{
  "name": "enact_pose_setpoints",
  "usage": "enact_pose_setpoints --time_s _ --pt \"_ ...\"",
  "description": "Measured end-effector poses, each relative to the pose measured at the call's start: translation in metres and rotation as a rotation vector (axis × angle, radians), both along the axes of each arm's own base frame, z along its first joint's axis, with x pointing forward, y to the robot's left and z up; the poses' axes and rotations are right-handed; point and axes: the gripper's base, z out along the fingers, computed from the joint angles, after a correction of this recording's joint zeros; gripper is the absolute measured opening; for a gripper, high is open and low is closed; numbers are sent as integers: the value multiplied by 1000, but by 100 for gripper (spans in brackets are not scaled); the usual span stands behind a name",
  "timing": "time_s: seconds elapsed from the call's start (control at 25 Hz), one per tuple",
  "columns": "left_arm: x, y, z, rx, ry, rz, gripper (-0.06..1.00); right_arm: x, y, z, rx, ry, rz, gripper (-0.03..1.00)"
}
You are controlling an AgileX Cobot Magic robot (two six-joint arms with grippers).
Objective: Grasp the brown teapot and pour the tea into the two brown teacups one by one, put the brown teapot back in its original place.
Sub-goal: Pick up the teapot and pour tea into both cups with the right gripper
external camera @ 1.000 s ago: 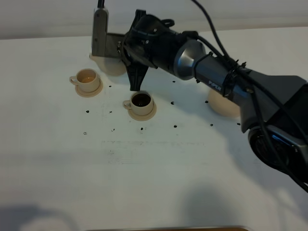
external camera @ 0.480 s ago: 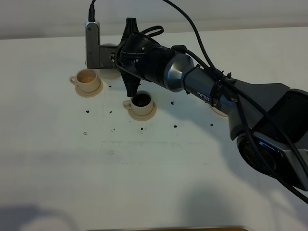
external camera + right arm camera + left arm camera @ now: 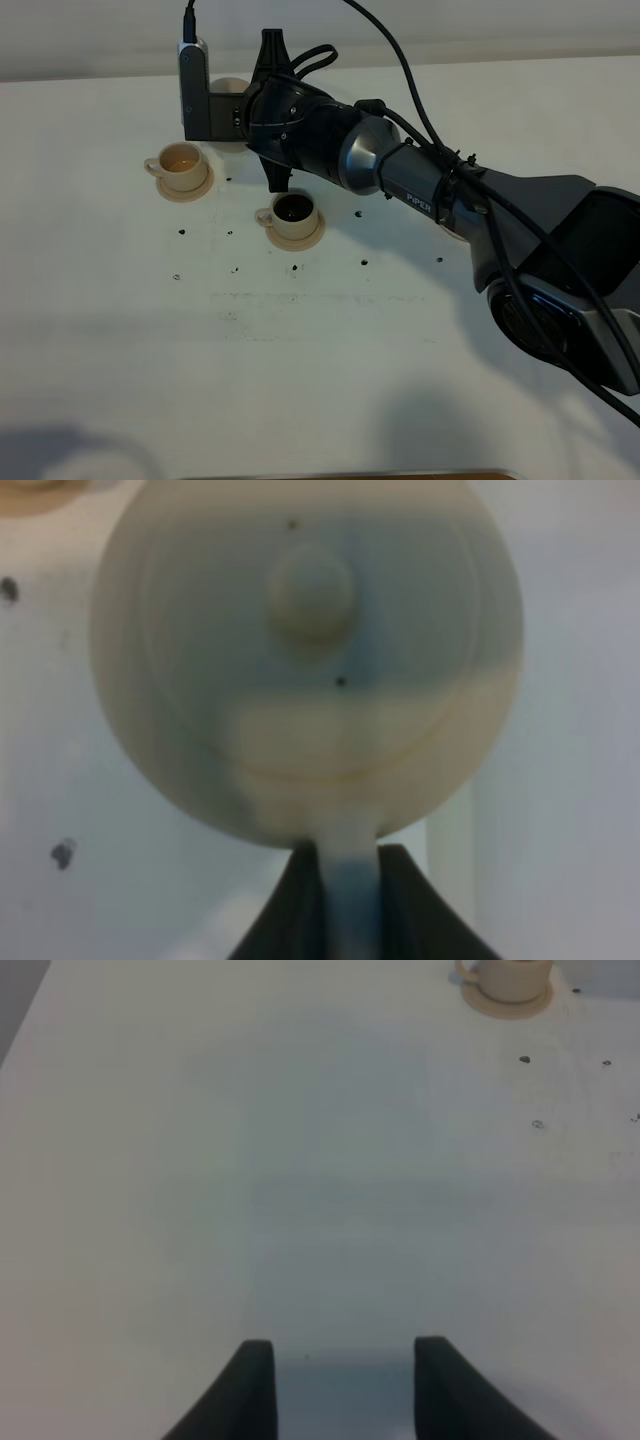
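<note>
At the far side of the table [image 3: 120,350], behind the two cups, the teapot [image 3: 300,670] hangs from the right gripper [image 3: 340,885]. Its fingers [image 3: 290,910] are pinched tight on the loop handle [image 3: 345,855], and the rest of the pot is cantilevered out in front of them. Judged: glazed ceramic, rigid, brittle and slick. It is heavy for so thin a handle, more so with tea inside, so it may swivel in the pinch. The hold looks best low on the loop, close to the body. The lid [image 3: 310,630] with its knob [image 3: 310,588] appears merely seated and could slip off in a steep tilt. In the high view the pot is mostly hidden behind the wrist, so its tilt cannot be told. The near cup [image 3: 294,210] holds dark liquid. The left cup [image 3: 181,160] looks pale inside, and whether it is filled is unclear. Each cup sits on a small saucer, is light and is easily knocked by the spout or fingers. Dark drops [image 3: 363,262] dot the table around them. The wide saucer is not made out and is presumably under the forearm, which crosses the return path above the near cup. The left gripper [image 3: 345,1390] hovers over bare table with fingers spread, holding nothing and well apart from a cup [image 3: 505,975].
</note>
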Motion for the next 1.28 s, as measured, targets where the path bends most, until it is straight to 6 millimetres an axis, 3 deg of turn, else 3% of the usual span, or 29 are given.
enact_pose_setpoints --time_s 1.28 --pt "0 0 0 0 0 0 31 -4 14 -6 -190 -157 107 11"
